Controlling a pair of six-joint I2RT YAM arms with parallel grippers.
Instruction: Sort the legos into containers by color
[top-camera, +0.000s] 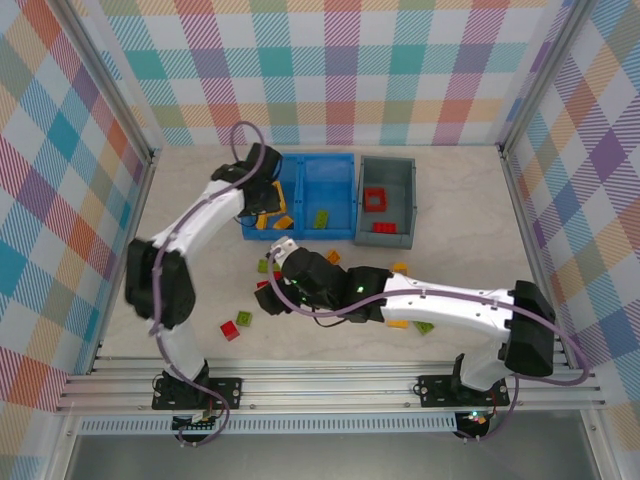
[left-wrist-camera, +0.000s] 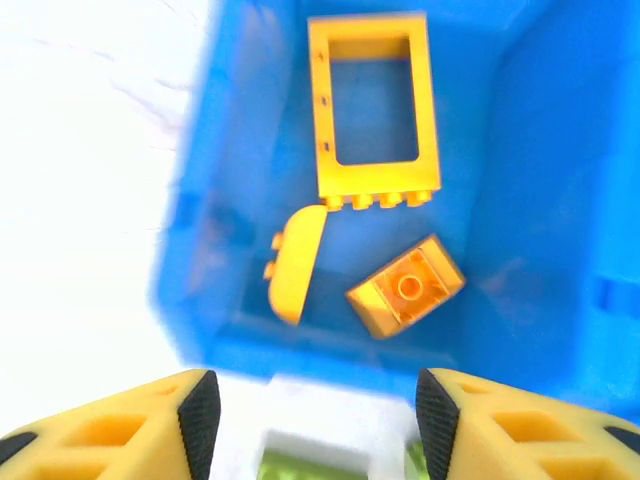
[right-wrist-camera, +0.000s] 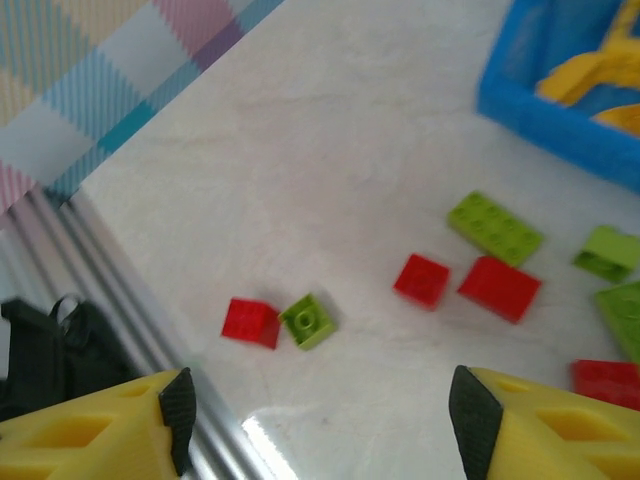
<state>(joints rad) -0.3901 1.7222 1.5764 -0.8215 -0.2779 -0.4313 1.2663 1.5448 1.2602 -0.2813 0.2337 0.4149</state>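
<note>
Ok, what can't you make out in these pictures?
Top view: left gripper covers part of the blue bin's left compartment.
Top view: right arm overlaps several legos.
Left wrist view: green brick blurred, cut by bottom edge.
Right wrist view: red brick cut by right edge.

Pale marbled counter (top-camera: 460, 210); pastel plaid walls (top-camera: 330, 60) on back, left, right sides; aluminium rails (top-camera: 330, 385) along counter's near edge.
</note>
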